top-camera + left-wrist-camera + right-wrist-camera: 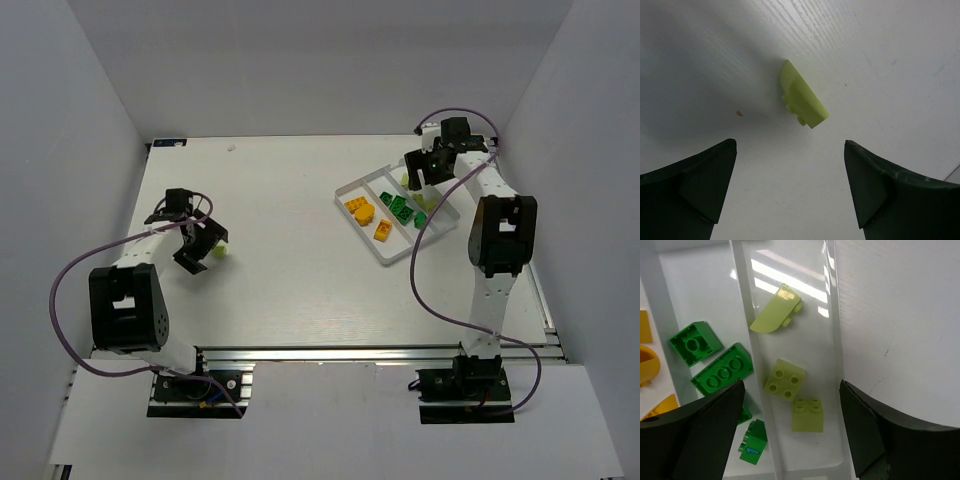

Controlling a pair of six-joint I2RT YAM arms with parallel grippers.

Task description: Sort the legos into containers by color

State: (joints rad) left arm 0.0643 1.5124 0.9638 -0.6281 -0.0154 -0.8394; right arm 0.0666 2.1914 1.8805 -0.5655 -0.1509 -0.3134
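- Nearest the lens: the dark fingers (695, 185) of the left tool (790, 145), spread wide and gripping nothing; ahead of the tips, not yet between them, a lone pale yellow-green brick (802, 100) on the table (890, 60), well apart from the tray (388, 252).
- Brick tipped on its side, curved slope showing, studs toward the lower left, long axis diagonal to the closing line; better to turn the wrist and square the fingers across two flat faces; on the slope, likely to squirt out.
- Advance until the brick sits mid-gap; lower close to the table; close gently, without shoving it sideways.
- Right tool (792, 385) likewise released, holding nothing, hovering over the tray's outer compartment (810, 340) with three pale bricks (785, 380) inside; dark green bricks (722, 370) in the middle one; orange bricks (360, 210) in the third.
- Deliver to that same outer compartment; approach only with the right arm out of the way; release low to avoid a bounce into the green.
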